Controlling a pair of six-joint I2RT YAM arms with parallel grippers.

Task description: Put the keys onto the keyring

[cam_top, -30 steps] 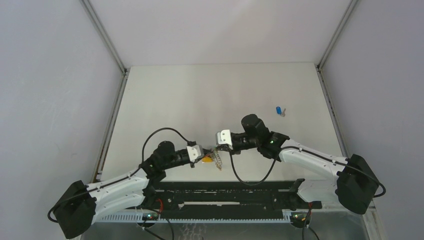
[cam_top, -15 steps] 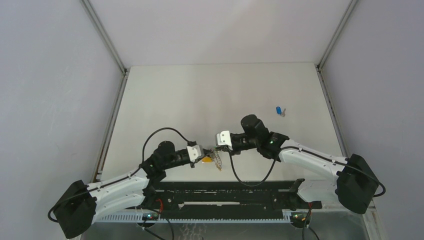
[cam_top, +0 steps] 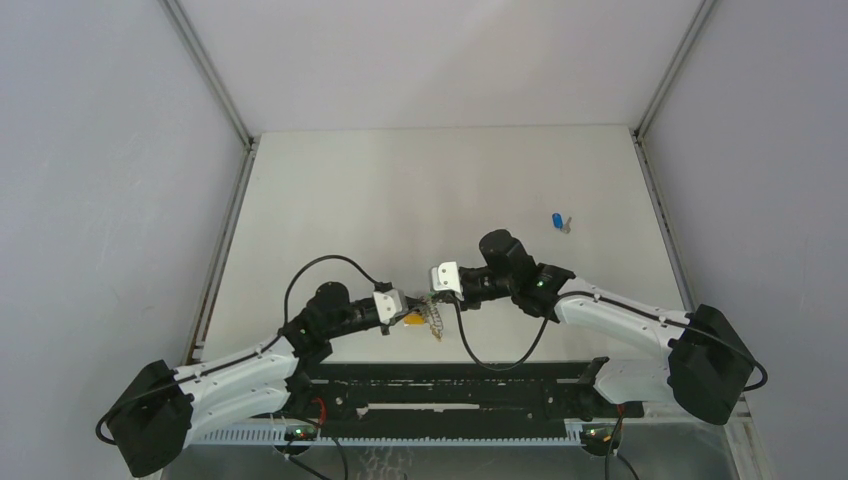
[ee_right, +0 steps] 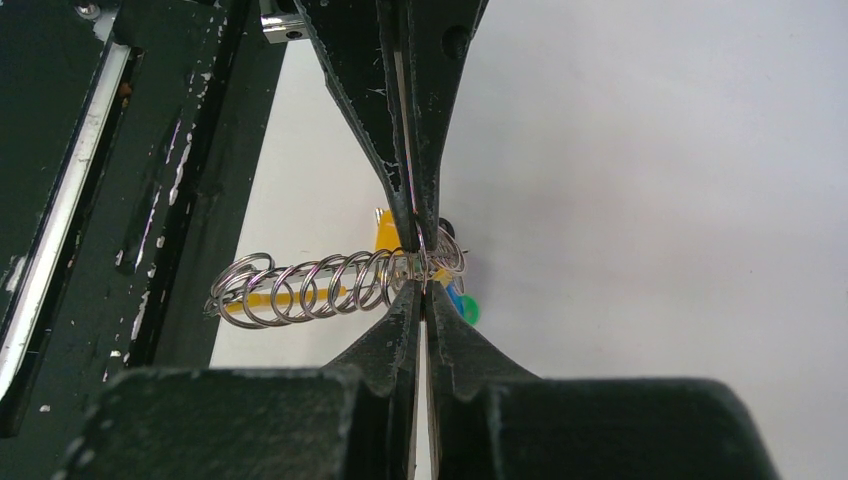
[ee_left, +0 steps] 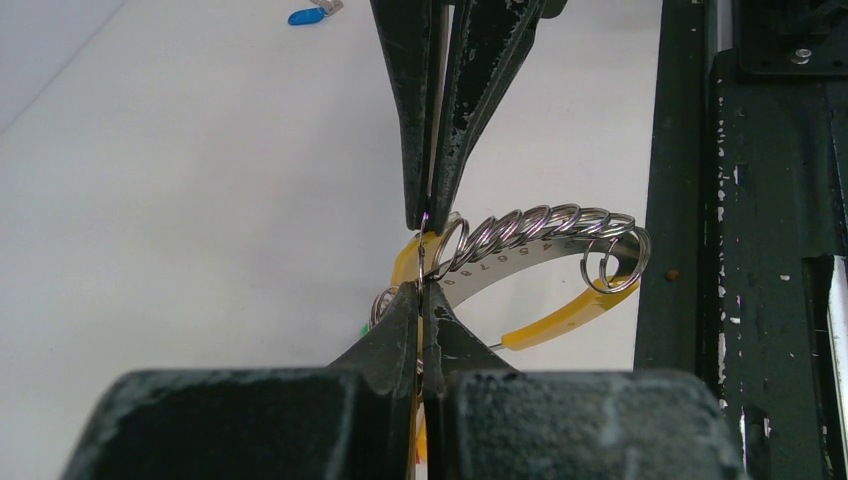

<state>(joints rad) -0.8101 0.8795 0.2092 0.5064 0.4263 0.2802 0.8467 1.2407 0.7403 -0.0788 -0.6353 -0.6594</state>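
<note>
The keyring [ee_left: 530, 232] is a row of small silver rings on a curved silver band with yellow parts, held up between the two grippers above the table's near edge [cam_top: 433, 320]. My left gripper [ee_left: 422, 291] is shut on a thin ring at the row's left end. A yellow sliver shows between its fingers; I cannot tell what it is. My right gripper [ee_right: 420, 286] is shut on the same end of the rings [ee_right: 320, 285], tip to tip with the left gripper [ee_right: 415, 240]. Green and blue caps [ee_right: 465, 305] hang beside it. A blue-capped key [cam_top: 557, 222] lies alone at the far right, also in the left wrist view [ee_left: 305, 15].
The black rail of the arm mount [cam_top: 450, 385] runs just below the grippers and fills the right side of the left wrist view [ee_left: 760, 200]. Metal frame bars [cam_top: 225, 230] border the white table on both sides.
The right arm has edged slightly to the left. Both grippers stay shut on the keyring, and the blue key has not moved.
</note>
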